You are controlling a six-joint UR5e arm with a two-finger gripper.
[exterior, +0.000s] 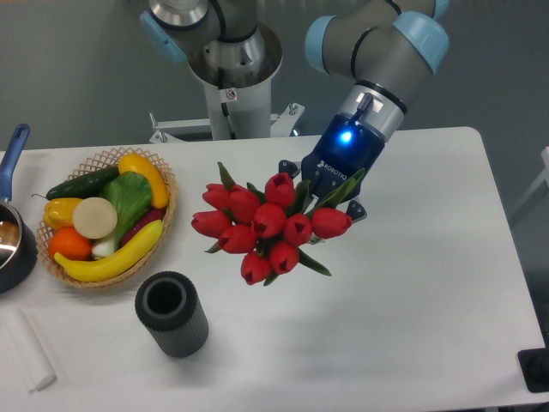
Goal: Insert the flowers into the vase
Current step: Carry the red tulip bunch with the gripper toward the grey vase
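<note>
I hold the flowers by their stems in the closed gripper, apart from the vase. The wide bunch may catch the rim and tip the vase.

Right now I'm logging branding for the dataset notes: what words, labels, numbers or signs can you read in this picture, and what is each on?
"ROBOTIQ": white letters on the dark body of the gripper, running along its side; small, but just readable.
Small red-and-white sticker on the white robot base column: too small to read.
No text shows on the vase, the flowers, the wicker basket or the table.
</note>
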